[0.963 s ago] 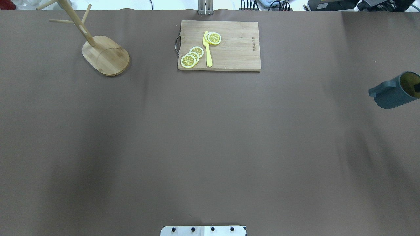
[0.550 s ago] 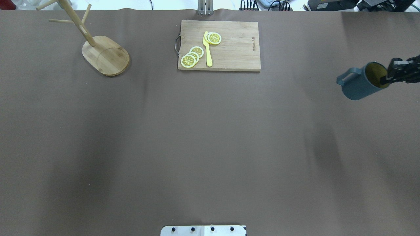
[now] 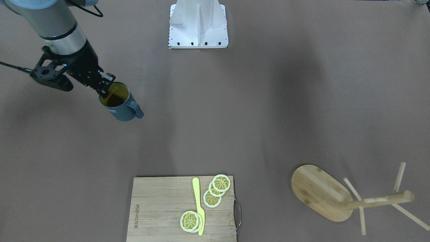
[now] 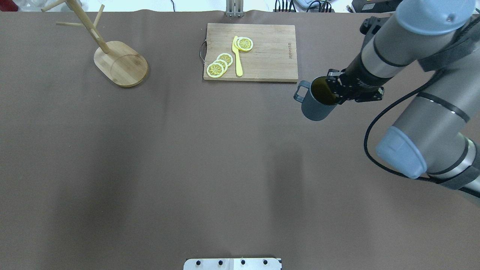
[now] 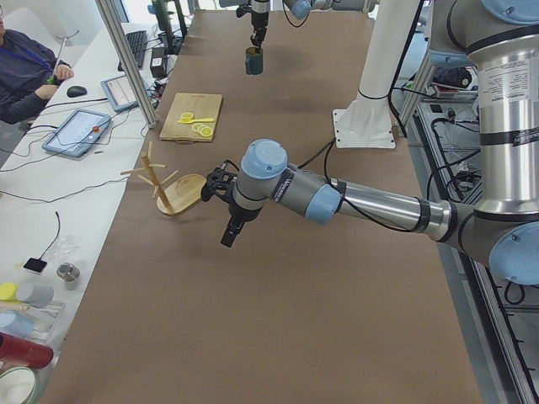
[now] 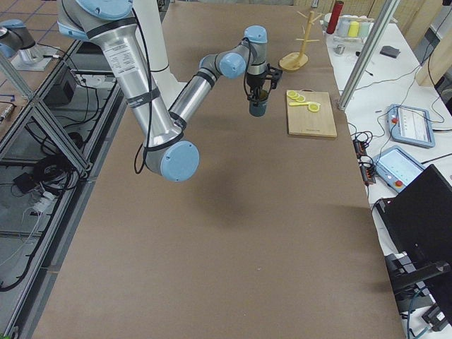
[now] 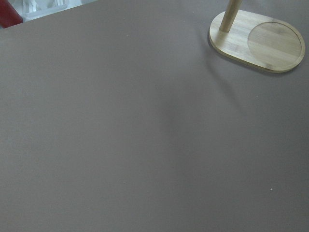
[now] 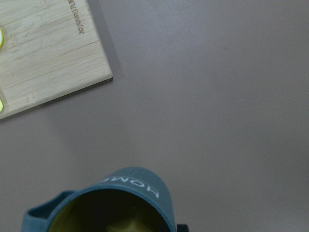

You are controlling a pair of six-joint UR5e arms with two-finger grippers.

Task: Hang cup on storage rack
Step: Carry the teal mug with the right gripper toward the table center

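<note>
Carried leftward, the cup (image 4: 316,109) hangs beneath the right gripper (image 4: 335,93) — rim clamped; handle facing away.

Cup (image 4: 316,105) now nearer cutting board (image 4: 270,56)

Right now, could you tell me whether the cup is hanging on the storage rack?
No, the right hand holds the cup beside the cutting board, far from the storage rack.
</note>
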